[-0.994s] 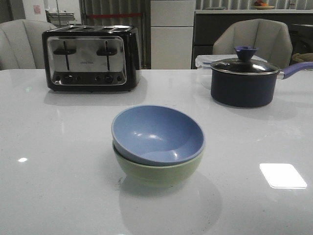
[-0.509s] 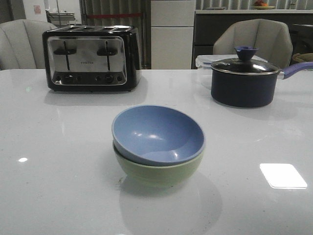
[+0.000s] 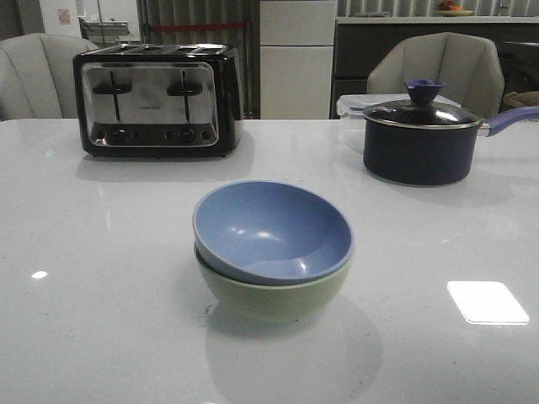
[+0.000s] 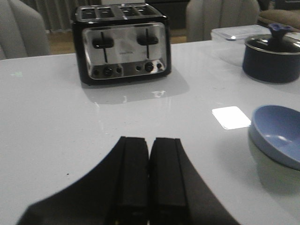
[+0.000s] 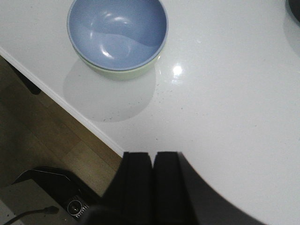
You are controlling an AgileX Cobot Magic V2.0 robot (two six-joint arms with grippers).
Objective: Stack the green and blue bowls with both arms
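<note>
Blue bowl (image 3: 272, 232) is sitting nested inside green bowl (image 3: 274, 290), slightly tilted, near-centre on the white table (image 3: 101, 320). Neither arm is showing in front view. Left gripper (image 4: 149, 154) is hovering over bare table w/ fingers pressed together, holding nothing, stack off to its right. Right gripper (image 5: 153, 164) is likewise clenched & empty, apart from the bowls. Toaster (image 3: 156, 99) is standing far left; lidded saucepan (image 3: 421, 139) w/ purple handle far right.
</note>
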